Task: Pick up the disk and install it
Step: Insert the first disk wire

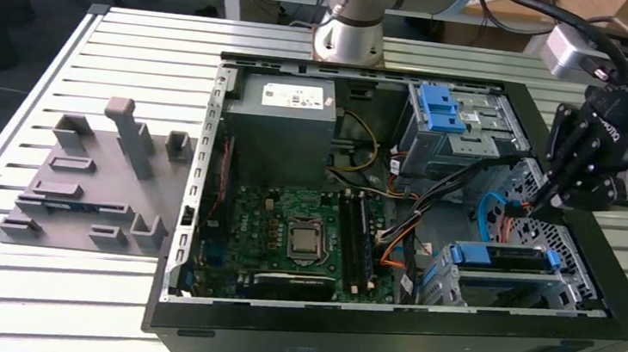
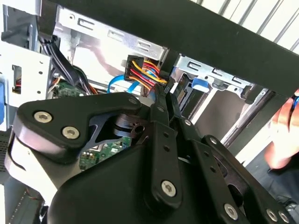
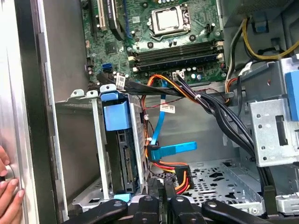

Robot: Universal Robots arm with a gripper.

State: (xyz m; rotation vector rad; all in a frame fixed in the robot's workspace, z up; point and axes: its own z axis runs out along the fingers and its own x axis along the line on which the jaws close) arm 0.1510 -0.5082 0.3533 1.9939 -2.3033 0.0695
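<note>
In the exterior view the black gripper (image 1: pixel 549 207) dips into the open black computer case (image 1: pixel 391 339) above the blue-edged silver disk (image 1: pixel 499 256) in its cage, and in the first wrist view its shut fingertips (image 3: pixel 164 198) pinch a bunch of coloured wires (image 3: pixel 180 177) beside that disk (image 3: pixel 119 149).

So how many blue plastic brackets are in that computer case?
2. One tops the drive cage beside the grey metal box; one edges the disk in the second cage. Others may be hidden behind cables.
</note>
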